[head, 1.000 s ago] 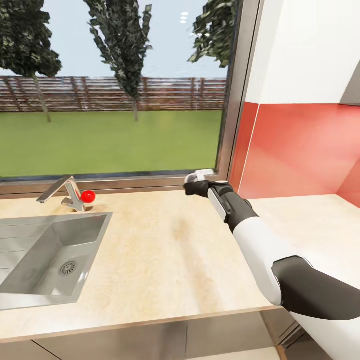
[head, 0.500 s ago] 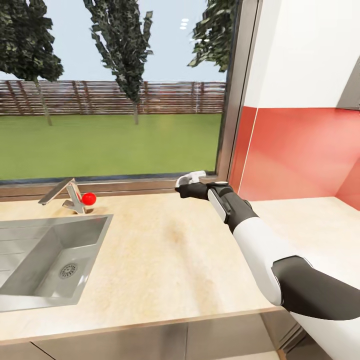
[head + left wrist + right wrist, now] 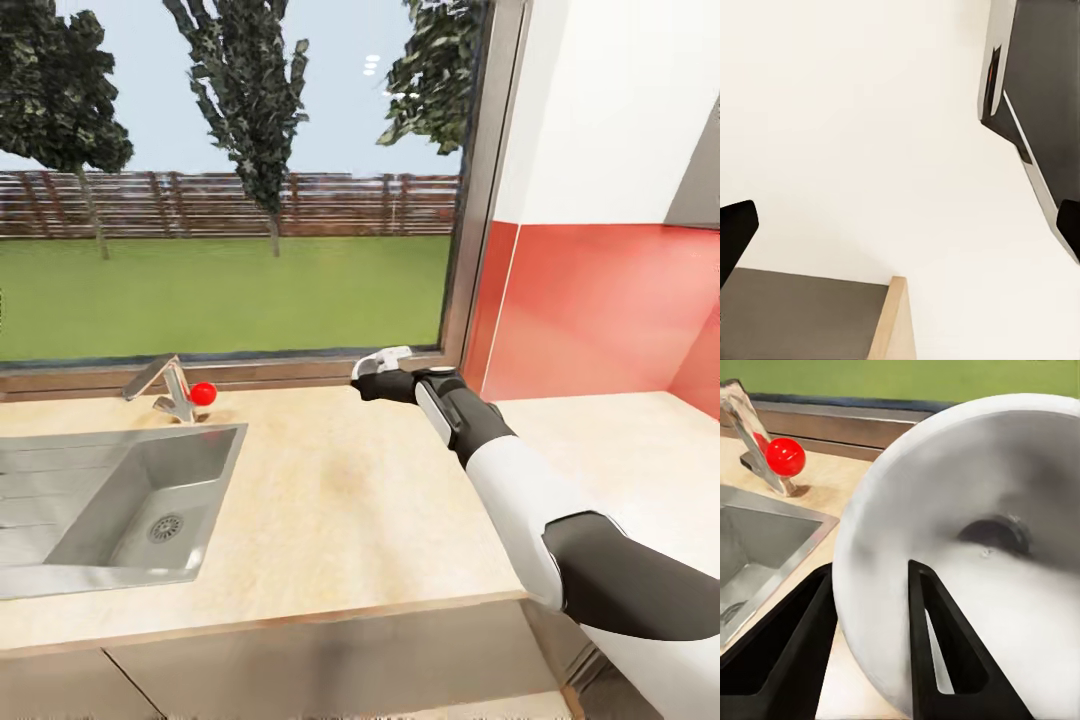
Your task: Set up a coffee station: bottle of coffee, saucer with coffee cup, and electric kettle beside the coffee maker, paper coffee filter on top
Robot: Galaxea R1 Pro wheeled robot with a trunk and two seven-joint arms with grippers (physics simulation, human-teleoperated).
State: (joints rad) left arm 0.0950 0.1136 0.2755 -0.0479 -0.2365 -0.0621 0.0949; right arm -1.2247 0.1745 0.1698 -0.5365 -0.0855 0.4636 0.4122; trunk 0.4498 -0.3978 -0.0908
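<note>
the right gripper [image 3: 375, 372] is closed on the saucer [image 3: 975, 547], one black finger [image 3: 945, 660] lying across its pale face and the other behind the rim, and it holds the dish tilted above the countertop [image 3: 330, 500] near the window corner; in the head view the saucer [image 3: 385, 356] shows as a pale edge just past the fingertips. judged from these pictures the task is at an early stage: the saucer is in transit and not yet set down, and no coffee maker, coffee bottle, filter, cup or kettle is on the visible stretch of counter (so placement beside the coffee maker remains to be done). the sink [image 3: 120, 500] holds nothing but its drain, with the faucet [image 3: 165, 385] and its red knob [image 3: 203, 393] behind it. the left gripper [image 3: 900, 225] has both fingertips well apart and nothing between them, facing a plain pale surface.
</note>
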